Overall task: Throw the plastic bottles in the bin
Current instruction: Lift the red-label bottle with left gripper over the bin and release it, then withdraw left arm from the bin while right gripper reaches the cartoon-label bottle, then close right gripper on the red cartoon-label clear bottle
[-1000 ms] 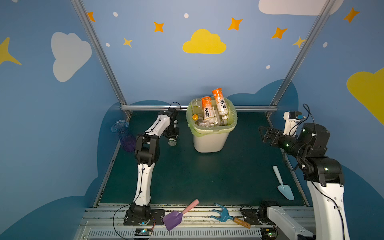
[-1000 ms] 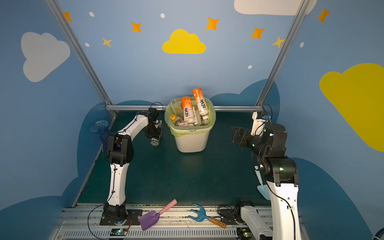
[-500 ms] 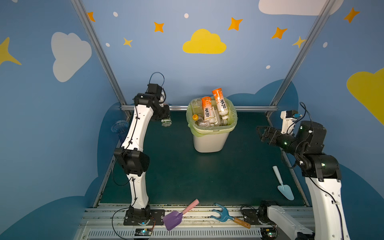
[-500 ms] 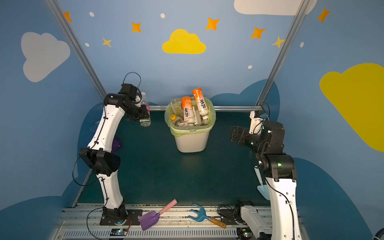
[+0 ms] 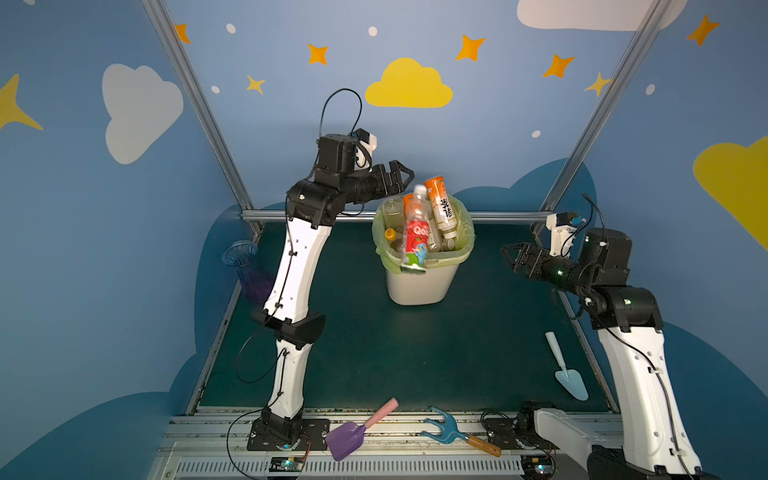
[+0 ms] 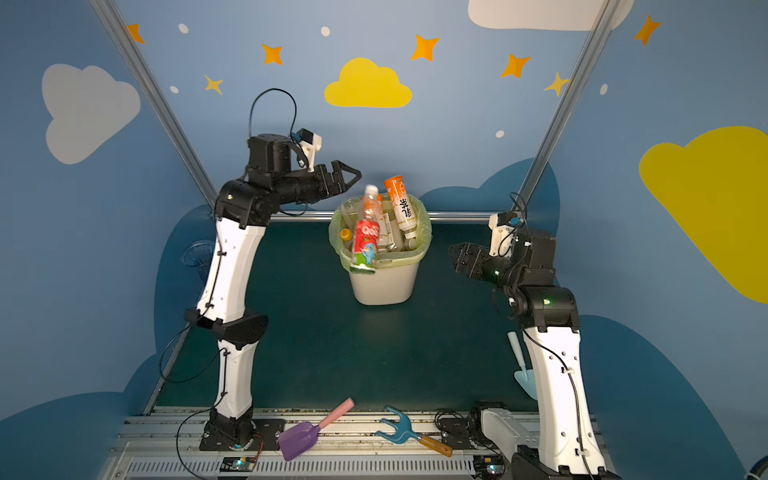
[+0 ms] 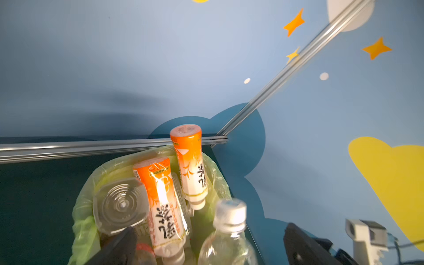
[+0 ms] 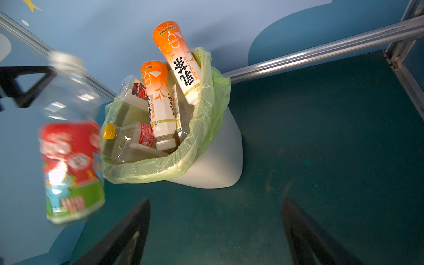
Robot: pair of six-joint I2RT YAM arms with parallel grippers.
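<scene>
**Red-label bottle loose in the air at the bin, both my grippers spread**

My left gripper (image 5: 405,176) stands wide open and empty, up high just left of the bin (image 5: 415,286). The bottle (image 5: 415,241) hangs blurred and cap-up, touching neither finger; whether it is over the mouth or just beside it I cannot tell. Other bottles (image 5: 441,205) pack the bin. My right gripper (image 5: 505,255) is open on nothing, well apart to the right. The bin stands on a dark green mat (image 5: 415,353), toward the far silver rail (image 5: 498,216), inside blue walls (image 5: 478,145) painted with clouds and stars.
</scene>
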